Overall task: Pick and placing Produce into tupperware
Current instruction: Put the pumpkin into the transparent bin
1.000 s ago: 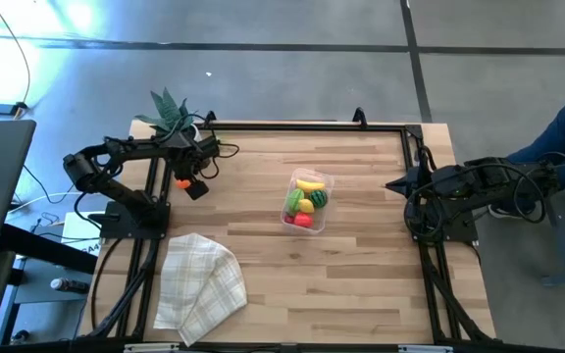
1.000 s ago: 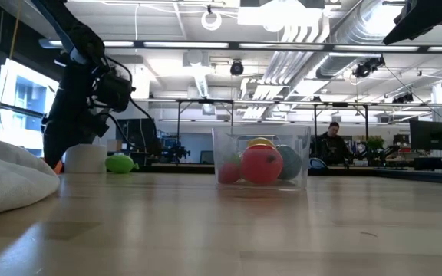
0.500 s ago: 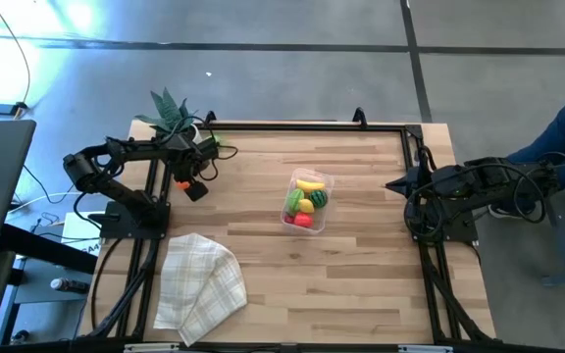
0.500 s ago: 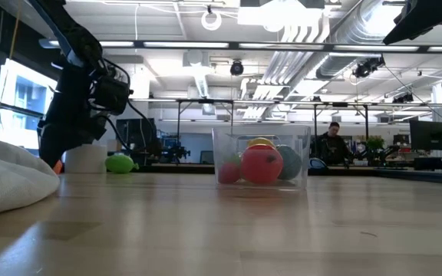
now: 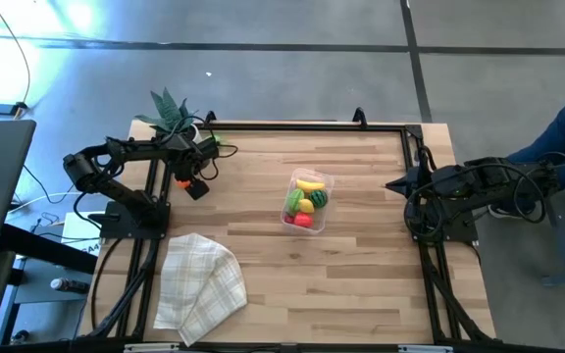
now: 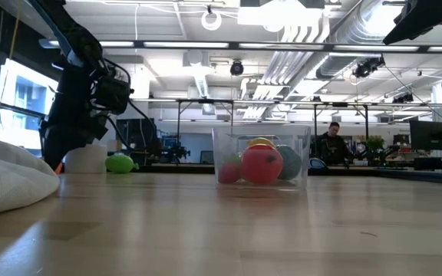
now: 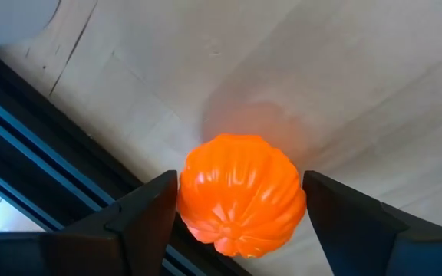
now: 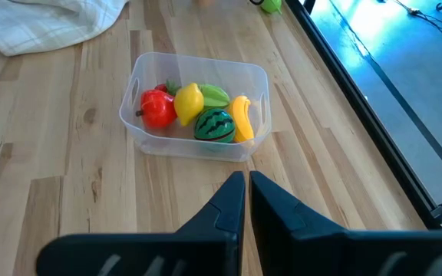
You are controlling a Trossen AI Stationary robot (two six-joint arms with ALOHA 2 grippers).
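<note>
An orange toy pumpkin (image 7: 240, 193) lies on the table by the left rail (image 5: 180, 182). My left gripper (image 7: 240, 207) is down around it, one finger on each side, and also shows in the high view (image 5: 190, 186). The clear tub (image 5: 307, 199) stands mid-table holding a yellow banana, a watermelon, a lemon, a red piece and a green piece (image 8: 198, 111). A light green piece (image 5: 213, 139) lies on the table at the far left. My right gripper (image 8: 247, 192) is shut and empty at the table's right edge (image 5: 392, 184). My left gripper has the pumpkin between its two fingers, which meet its two opposite sides (image 7: 181, 192). The fingers come from above, slanting down from the table's left. The pumpkin sits low at the table top; whether it is off the wood, I cannot tell.
A spiky green plant (image 5: 170, 113) in a white pot (image 6: 85, 158) stands at the far left corner. A checked beige cloth (image 5: 199, 284) lies bunched at the near left. A black rail (image 7: 67, 169) runs close beside the pumpkin. Bare wood lies between the pumpkin and the tub.
My left gripper has come down a little over the orange pumpkin at the table's left edge, then kept still. The tub and the other produce have not moved.
</note>
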